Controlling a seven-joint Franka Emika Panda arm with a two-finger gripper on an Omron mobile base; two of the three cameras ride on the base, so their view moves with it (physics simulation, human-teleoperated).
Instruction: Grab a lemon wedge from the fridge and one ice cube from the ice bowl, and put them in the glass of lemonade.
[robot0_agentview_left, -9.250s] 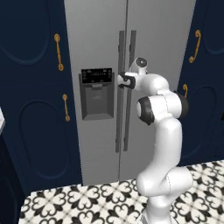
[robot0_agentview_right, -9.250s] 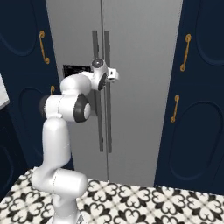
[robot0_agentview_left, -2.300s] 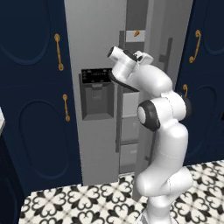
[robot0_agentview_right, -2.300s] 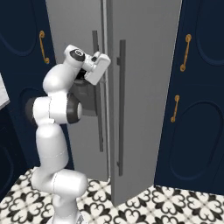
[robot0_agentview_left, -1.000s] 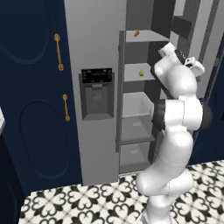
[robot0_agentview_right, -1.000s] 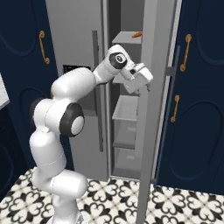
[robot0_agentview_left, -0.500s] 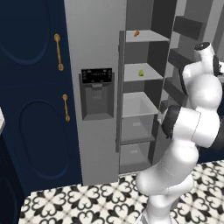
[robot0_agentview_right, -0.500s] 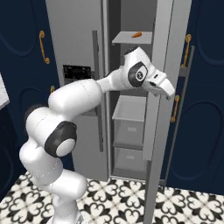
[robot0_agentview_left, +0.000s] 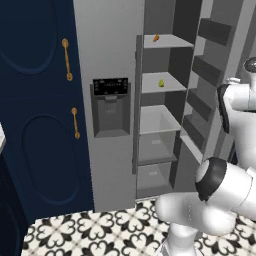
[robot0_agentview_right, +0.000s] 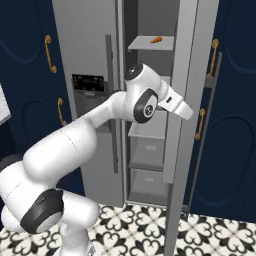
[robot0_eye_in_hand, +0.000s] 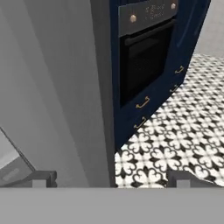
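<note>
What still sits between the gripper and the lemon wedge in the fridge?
The open right door. The gripper, open, is out at that door facing away toward floor and oven, while the lemon wedge lies uncovered on the fridge's second shelf.

Grey fridge (robot0_eye_in_hand: 52, 96) wall beside navy oven (robot0_eye_in_hand: 144, 57) cabinet, patterned floor (robot0_eye_in_hand: 183, 131).

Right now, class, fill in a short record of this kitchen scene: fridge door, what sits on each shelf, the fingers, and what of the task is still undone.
fridge: right door swung open, left door with the black dispenser panel shut
top shelf: small orange piece
second shelf: lemon wedge, untouched
lower shelves: nothing to make out
fingers: spread wide, holding nothing, beside the open door's edge
beyond the door: dark oven in navy cabinets
undone: wedge not yet picked up
</note>
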